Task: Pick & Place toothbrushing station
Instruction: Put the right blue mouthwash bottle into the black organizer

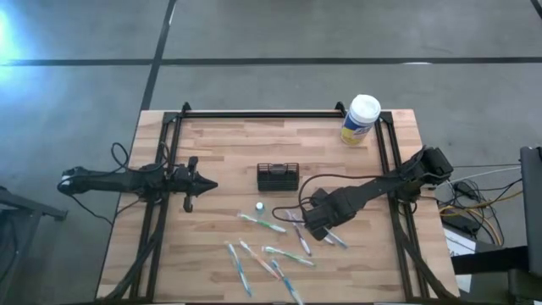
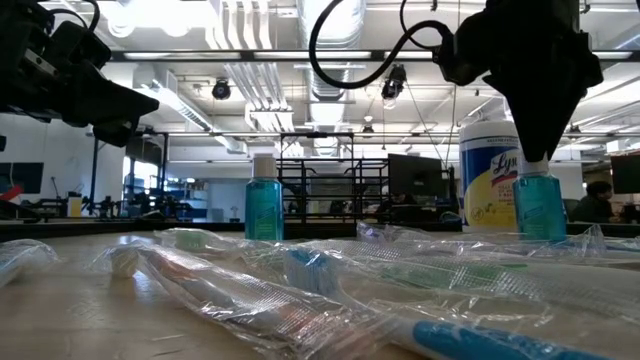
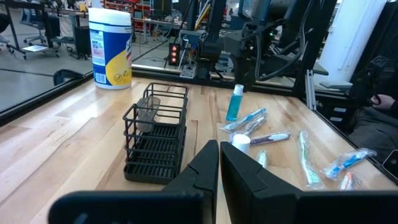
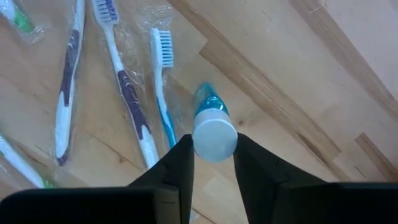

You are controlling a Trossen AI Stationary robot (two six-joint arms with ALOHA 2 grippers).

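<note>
Wooden bench [image 1: 220,152] carries the toothbrushing station [image 1: 278,177] near its middle. Right gripper [image 1: 315,227] hangs just beyond it toward the right front, fingers [image 4: 177,163] bracketing a small blue bottle [image 4: 211,127]; contact unclear. Left gripper [image 1: 208,184], fingers together, waits toward the left edge.

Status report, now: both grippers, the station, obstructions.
Right gripper closing around small blue bottle, grip not confirmed. Left gripper shut, empty, waiting table-left. Toothbrushing station upright mid-table, untouched. Wrapped toothbrushes scattered near the bottle.
</note>
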